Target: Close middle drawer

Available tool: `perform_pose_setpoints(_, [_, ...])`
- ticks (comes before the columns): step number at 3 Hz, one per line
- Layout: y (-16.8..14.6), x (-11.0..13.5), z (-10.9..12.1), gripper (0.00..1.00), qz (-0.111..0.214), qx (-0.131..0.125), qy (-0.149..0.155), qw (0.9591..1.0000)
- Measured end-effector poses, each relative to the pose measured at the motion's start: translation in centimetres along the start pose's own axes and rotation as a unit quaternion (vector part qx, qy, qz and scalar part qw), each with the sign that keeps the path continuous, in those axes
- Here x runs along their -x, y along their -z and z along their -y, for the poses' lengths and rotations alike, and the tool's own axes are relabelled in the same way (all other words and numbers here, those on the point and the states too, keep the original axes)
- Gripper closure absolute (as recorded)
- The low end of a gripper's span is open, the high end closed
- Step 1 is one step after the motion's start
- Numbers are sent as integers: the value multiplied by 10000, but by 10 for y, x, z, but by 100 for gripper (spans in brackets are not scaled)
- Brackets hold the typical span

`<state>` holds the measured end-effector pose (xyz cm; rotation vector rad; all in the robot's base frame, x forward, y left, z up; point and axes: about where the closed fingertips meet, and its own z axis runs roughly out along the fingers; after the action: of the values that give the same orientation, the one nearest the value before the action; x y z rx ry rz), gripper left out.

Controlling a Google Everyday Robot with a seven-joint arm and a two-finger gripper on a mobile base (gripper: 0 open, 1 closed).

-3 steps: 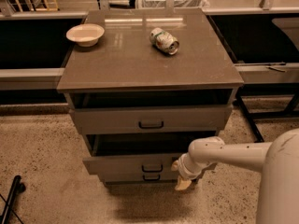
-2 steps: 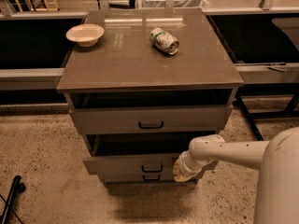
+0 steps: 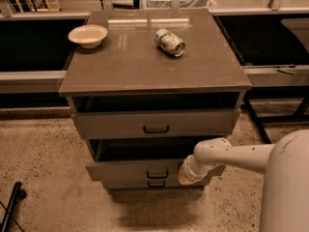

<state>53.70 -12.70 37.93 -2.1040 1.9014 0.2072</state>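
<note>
Three drawers sit under the tabletop (image 3: 145, 66) in the camera view, and the middle drawer (image 3: 125, 170) stands pulled out, its front panel well forward, with the dark open box showing behind it. The top drawer (image 3: 111, 124) above also hangs a little open, and the lowest drawer (image 3: 130, 183) shows only as a thin strip just beneath the middle one. My end effector (image 3: 186, 175) is low on the middle drawer's front panel, just right of its small dark bar handle (image 3: 157, 174), and looks to be pressed against the panel. It is only a little open. My arm (image 3: 231, 154) reaches in from the right.

I judge that the close has not yet begun, since much of the box is exposed. To do it well I should push straight back along the drawer's run, not sideways. My contact is off centre, so an angled shove could rack the drawer in its slides. I should keep off the lowest drawer's front and ease up near the end. A white bowl (image 3: 88, 35) and a tipped can (image 3: 170, 42) rest on the tabletop, and a hard slam might roll the can
</note>
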Motion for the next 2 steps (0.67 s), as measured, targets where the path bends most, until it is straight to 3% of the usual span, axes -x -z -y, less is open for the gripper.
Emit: perform_pose_setpoints(2, [0,0,0,39,0,1,0,10000])
